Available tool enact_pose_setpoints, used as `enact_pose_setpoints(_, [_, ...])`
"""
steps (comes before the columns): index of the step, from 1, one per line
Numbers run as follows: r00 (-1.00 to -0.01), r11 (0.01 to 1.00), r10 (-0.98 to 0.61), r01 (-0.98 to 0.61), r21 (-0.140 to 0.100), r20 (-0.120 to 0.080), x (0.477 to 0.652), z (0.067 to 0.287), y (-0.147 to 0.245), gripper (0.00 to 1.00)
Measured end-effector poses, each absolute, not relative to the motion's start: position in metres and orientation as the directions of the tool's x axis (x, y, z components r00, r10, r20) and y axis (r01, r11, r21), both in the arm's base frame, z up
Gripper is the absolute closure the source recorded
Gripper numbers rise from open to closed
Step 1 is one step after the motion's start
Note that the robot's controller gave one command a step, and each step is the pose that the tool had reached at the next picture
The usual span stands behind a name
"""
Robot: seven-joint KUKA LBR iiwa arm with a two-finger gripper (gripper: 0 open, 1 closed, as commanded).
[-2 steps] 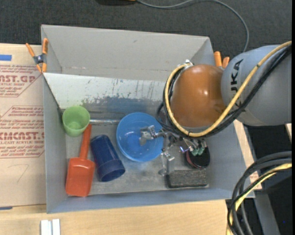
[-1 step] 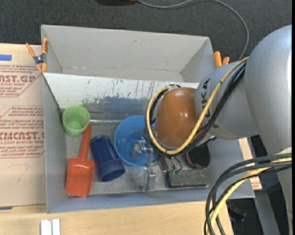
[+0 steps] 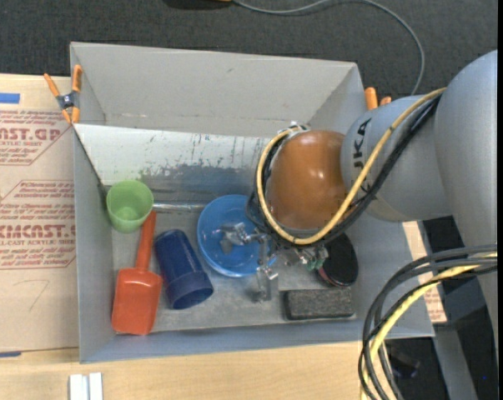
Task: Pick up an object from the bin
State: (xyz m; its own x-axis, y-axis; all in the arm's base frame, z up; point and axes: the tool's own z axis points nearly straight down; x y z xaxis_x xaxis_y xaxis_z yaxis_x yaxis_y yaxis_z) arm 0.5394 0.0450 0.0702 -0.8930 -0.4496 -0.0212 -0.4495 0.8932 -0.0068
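So the big grey arm (image 3: pixel 451 148) comes in from the view's right and bends down into the bin (image 3: pixel 209 90). Its wrist is capped by a round orange cover (image 3: pixel 305 182) with yellow and black cables (image 3: pixel 264 177) looped round it. The hand (image 3: pixel 259 261) pokes out below that cover, low over the bin floor and pointing toward the near wall. It's a jumble of shiny metal bits from this angle, and I honestly can't tell if it's spread or pressed together.

The thing it's on is a round blue bowl (image 3: pixel 222 240) in the middle of the floor. The hand sits right at the bowl's right-hand rim and overlaps it, and the cover hides part of the bowl's far edge.

The rest, biggest first:
- a dark blue cup (image 3: pixel 180 269) lying on its side, just beyond the bowl on the view's left of the hand
- an orange scoop (image 3: pixel 137 298), further out that same way, handle pointing toward the far wall
- a dark grey block (image 3: pixel 318 304) lying flat near the hand, on its right and toward the near wall
- a green cup (image 3: pixel 130 204) standing upright, well off to the hand's left by the far wall, next to the scoop's handle
- a black disc (image 3: pixel 343 263) just to the hand's right, half tucked under the wrist, so I can't say what it is
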Motion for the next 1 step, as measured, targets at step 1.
enact_pose_setpoints(1, [-0.990, 0.990, -0.141, -0.141, 0.003, -0.003, 0.5048, 0.0797, 0.0602, 1.00])
